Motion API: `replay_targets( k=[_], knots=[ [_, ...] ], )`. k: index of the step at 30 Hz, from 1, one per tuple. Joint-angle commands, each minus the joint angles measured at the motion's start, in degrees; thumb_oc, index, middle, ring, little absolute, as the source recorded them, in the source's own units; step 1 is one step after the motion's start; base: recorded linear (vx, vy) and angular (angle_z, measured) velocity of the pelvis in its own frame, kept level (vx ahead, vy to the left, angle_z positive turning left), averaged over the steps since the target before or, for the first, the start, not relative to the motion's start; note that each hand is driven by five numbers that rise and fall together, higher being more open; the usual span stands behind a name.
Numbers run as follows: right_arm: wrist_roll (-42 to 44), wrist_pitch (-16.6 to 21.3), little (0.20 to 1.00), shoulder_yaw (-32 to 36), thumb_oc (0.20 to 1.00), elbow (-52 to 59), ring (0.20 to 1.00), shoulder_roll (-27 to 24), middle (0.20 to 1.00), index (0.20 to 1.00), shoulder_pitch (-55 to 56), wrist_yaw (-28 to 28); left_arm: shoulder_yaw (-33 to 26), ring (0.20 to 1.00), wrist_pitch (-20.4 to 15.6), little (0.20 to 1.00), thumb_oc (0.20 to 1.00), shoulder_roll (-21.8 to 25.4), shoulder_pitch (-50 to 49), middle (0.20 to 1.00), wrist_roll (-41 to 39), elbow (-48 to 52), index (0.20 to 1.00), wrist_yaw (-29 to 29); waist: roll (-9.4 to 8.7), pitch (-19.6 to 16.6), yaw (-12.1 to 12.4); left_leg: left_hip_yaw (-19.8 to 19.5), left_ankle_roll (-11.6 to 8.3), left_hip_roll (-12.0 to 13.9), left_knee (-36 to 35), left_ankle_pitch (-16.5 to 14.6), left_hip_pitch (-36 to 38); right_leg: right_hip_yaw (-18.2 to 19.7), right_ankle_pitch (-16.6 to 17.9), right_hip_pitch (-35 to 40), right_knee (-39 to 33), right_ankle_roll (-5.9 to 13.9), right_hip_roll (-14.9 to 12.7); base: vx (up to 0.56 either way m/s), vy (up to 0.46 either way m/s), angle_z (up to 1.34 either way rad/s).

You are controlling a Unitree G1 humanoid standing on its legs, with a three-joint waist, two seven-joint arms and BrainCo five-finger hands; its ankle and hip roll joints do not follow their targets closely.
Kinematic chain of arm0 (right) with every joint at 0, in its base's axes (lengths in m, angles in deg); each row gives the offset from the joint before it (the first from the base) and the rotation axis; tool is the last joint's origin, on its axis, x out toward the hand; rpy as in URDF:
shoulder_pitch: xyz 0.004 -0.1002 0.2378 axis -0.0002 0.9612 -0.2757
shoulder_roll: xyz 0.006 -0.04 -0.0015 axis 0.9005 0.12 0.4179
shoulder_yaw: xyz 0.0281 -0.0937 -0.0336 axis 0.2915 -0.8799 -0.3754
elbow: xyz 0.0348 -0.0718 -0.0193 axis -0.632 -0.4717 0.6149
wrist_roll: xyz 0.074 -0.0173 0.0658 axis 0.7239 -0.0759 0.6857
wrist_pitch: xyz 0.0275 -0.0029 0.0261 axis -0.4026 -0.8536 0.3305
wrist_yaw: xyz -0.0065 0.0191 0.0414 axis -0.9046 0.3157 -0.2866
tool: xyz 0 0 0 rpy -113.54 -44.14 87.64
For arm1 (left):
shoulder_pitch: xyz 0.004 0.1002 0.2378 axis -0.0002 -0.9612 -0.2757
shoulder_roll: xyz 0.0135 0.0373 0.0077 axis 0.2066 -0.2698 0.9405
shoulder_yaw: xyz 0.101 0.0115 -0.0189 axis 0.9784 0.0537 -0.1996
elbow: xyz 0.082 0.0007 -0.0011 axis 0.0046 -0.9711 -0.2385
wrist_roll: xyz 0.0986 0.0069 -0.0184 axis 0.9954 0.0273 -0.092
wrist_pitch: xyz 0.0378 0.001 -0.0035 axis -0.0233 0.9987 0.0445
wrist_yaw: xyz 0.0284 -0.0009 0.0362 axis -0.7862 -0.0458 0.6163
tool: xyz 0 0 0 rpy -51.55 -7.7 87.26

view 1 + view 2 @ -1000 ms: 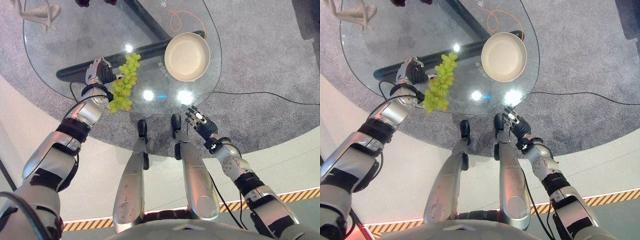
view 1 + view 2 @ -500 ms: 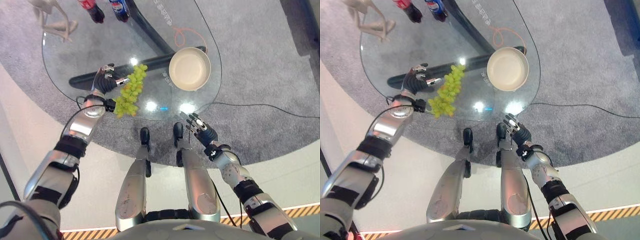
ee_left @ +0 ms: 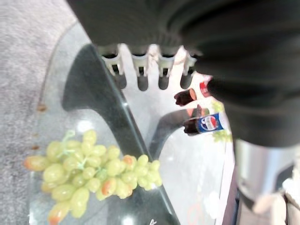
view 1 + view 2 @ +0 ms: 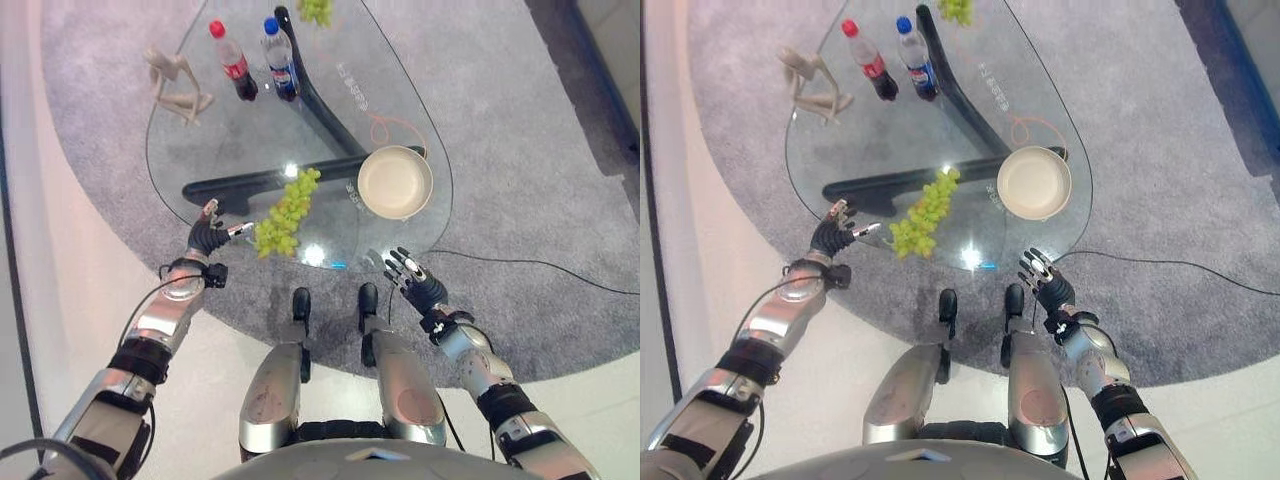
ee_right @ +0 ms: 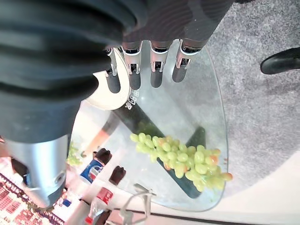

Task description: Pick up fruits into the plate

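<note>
The plate [image 4: 395, 182] sat empty right of centre on the glass counter [image 4: 200, 130]. The green grapes [image 4: 286, 211] lay at centre. The left hand [image 4: 207, 236], fingers relaxed, hovered beside them. The right hand [image 4: 413, 283], fingers straight, idled at lower right. Nothing was moved yet.

Left arm [image 4: 160, 320], entering at 7 o'clock in the eye views: silver-grey rounded shells separated by black bands at the joints. Right arm [image 4: 475, 360], entering at 5 o'clock: same construction. Left hand [image 4: 207, 236]: dark ribbed cover over back and wrist; silver fingers [image 3: 142, 75] with dark rounded tips set in a row. Right hand [image 4: 415, 285]: identical dark ribbed cover [image 5: 56, 47], silver fingers [image 5: 135, 70], dark tips.
</note>
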Motion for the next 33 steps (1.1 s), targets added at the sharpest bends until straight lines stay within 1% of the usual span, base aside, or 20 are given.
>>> replay_targets(
  k=[1,5,6,7,11,15,18,20,21,22,23,25,26,28,29,32,33],
  knots=[
    [-1.6,0.0,1.0,0.0,1.0,1.7,1.0,1.0,1.0,1.0,3.5,1.0,-3.3,1.0,-0.7,1.0,1.0,-1.0,-1.8,1.0,1.6,0.4,1.0,1.6,-1.81,-6.6,-0.1,4.0,0.76,-1.5,6.8,-6.9,-0.7,-1.3,-3.4,2.2,1.3,0.52,-2.3,0.02,-0.028,0.07],
    [-2.3,0.0,1.0,-0.5,1.0,0.6,1.0,1.1,1.0,1.0,3.0,1.0,-3.7,1.0,0.4,1.0,1.0,-1.4,-3.6,1.0,4.2,-1.9,1.0,3.4,-2.23,-6.3,0.0,5.2,0.86,-1.3,7.5,-7.0,-1.2,-0.4,-3.1,2.1,0.8,0.34,-2.2,-0.03,-0.014,0.01],
    [-2.4,-0.1,1.0,-1.2,1.0,0.4,1.0,0.9,1.0,1.0,2.3,0.6,-3.7,1.0,1.5,1.0,1.0,-0.9,-4.0,1.0,5.6,-3.4,1.0,4.1,-2.52,-5.8,0.1,5.8,0.98,-1.3,8.0,-7.0,-1.7,0.3,-3.0,1.6,0.9,0.23,-2.0,-0.04,-0.019,-0.07],
    [-2.3,0.0,1.0,-1.3,1.0,0.3,1.0,0.8,1.0,1.0,2.2,0.6,-3.7,1.0,1.5,1.0,1.0,-0.9,-4.0,1.0,5.7,-3.7,1.0,4.3,-2.58,-5.8,0.1,5.8,1.01,-1.2,8.0,-7.0,-1.8,0.4,-2.9,1.6,0.9,0.22,-2.0,-0.06,-0.034,-0.09],
    [-2.7,-0.1,1.0,-3.3,1.0,0.4,1.0,0.5,1.0,1.0,0.4,-0.7,-3.5,1.0,3.2,1.0,1.0,0.1,-3.3,1.0,9.0,-7.3,1.0,7.3,-3.24,-4.1,-0.1,6.7,1.56,-1.0,8.2,-6.7,-2.9,2.2,-2.6,-0.2,1.7,0.16,-1.2,-0.07,-0.02,-0.19],
    [-1.8,0.9,1.0,-5.5,1.0,-0.5,1.0,-0.2,1.0,1.0,-2.9,-1.4,-1.4,1.0,5.4,1.0,1.0,2.0,1.4,1.0,14.4,-11.4,1.0,10.4,-3.65,-1.8,-0.3,7.1,2.05,-1.1,8.1,-5.9,-5.5,3.6,-2.1,-4.1,3.1,0.12,-0.2,-0.1,0.002,-0.19],
    [-0.7,1.1,1.0,-6.1,1.0,-0.4,1.0,-0.5,1.0,1.0,-4.4,-1.9,0.0,1.0,7.0,1.0,1.0,3.1,4.0,1.0,16.0,-12.2,1.0,11.0,-3.86,-0.5,-0.4,7.1,2.29,-1.2,8.4,-5.6,-6.7,4.0,-1.9,-5.9,4.0,0.1,0.2,-0.06,-0.015,-0.13],
    [0.1,1.2,1.0,-6.7,1.0,0.3,1.0,-0.5,1.0,1.0,-5.5,-2.7,1.1,1.0,8.7,1.0,1.0,3.9,6.6,1.0,17.4,-12.9,1.0,11.3,-4.1,0.4,-0.6,7.1,2.51,-1.3,8.8,-5.4,-8.1,4.2,-1.8,-7.8,5.0,0.02,0.5,-0.06,-0.026,-0.1],
    [0.8,1.5,1.0,-7.4,1.0,1.1,1.0,-0.3,1.0,1.0,-6.3,-3.7,2.2,1.0,10.1,1.0,1.0,4.6,8.9,1.0,18.2,-13.6,1.0,11.7,-4.34,0.4,-0.9,7.1,2.62,-1.4,9.1,-5.1,-10.2,4.5,-1.7,-10.3,5.8,-0.01,0.8,-0.06,-0.03,-0.03],
    [1.0,1.6,1.0,-7.6,1.0,1.3,1.0,-0.3,1.0,1.0,-6.5,-3.9,2.4,1.0,10.3,1.0,1.0,4.8,9.5,1.0,18.2,-13.8,1.0,11.8,-4.4,0.4,-0.9,7.1,2.65,-1.4,9.1,-5.0,-10.7,4.6,-1.6,-10.9,6.1,-0.02,0.9,-0.05,-0.04,-0.02],
    [2.0,1.9,1.0,-8.2,1.0,1.9,1.0,-0.2,1.0,1.0,-7.0,-4.6,3.3,1.0,11.8,1.0,1.0,5.2,11.7,1.0,19.3,-14.6,1.0,12.1,-4.61,0.4,-1.2,7.2,2.64,-1.4,9.4,-4.7,-12.5,4.8,-1.4,-12.9,6.7,-0.09,1.3,-0.04,-0.03,-0.03],
    [2.5,2.2,1.0,-8.7,1.0,2.6,1.0,-0.1,1.0,1.0,-7.5,-5.1,4.5,1.0,12.8,1.0,1.0,5.5,14.0,1.0,19.9,-15.5,1.0,13.2,-4.76,0.4,-1.6,7.3,2.66,-1.3,9.8,-4.5,-14.5,5.2,-1.3,-15.1,7.3,-0.19,1.7,-0.04,-0.032,-0.08],
    [3.0,2.0,1.0,-9.2,1.0,3.3,1.0,-0.1,1.0,1.0,-7.9,-5.6,5.5,1.0,14.2,1.0,1.0,5.6,16.1,1.0,20.6,-16.3,1.0,13.9,-4.9,0.4,-2.0,7.2,2.65,-1.3,10.0,-4.2,-15.9,5.4,-1.2,-16.8,7.8,-0.3,2.1,-0.02,-0.038,-0.1],
    [3.3,2.1,1.0,-9.7,1.0,3.6,1.0,-0.2,1.0,1.0,-8.3,-5.8,6.9,1.0,15.0,1.0,1.0,5.7,18.8,1.0,21.5,-17.9,1.0,14.8,-5.07,0.4,-2.5,7.1,2.55,-1.5,10.6,-4.1,-17.9,5.7,-1.0,-18.8,8.3,-0.43,2.4,-0.01,-0.042,-0.06],
    [3.7,1.8,1.0,-9.8,1.0,4.5,1.0,-0.5,1.0,1.0,-8.5,-6.2,7.4,1.0,16.4,1.0,1.0,6.0,20.3,1.0,21.8,-17.7,1.0,15.4,-5.26,0.4,-2.8,7.0,2.56,-1.6,11.2,-4.1,-19.1,5.9,-0.9,-20.0,8.8,-0.5,2.6,-0.01,-0.035,-0.04],
    [4.1,2.1,1.0,-10.2,1.0,5.0,1.0,-0.6,1.0,1.0,-8.7,-6.4,8.1,1.0,17.7,1.0,1.0,6.1,22.8,1.0,22.7,-18.9,1.0,16.1,-5.54,0.4,-3.3,7.1,2.46,-1.7,12.2,-4.1,-21.3,6.0,-0.9,-22.2,9.6,-0.62,2.9,-0.02,-0.053,-0.07],
    [5.0,2.8,1.0,-10.8,1.0,5.3,1.0,-0.8,1.0,1.0,-8.8,-6.0,9.5,1.0,20.0,1.0,1.0,6.5,26.4,1.0,22.7,-20.4,1.0,17.0,-5.98,0.4,-3.9,6.9,2.31,-1.7,13.6,-4.3,-23.8,6.2,-1.2,-24.7,11.3,-0.74,3.4,-0.02,-0.071,-0.07]
  ],
)
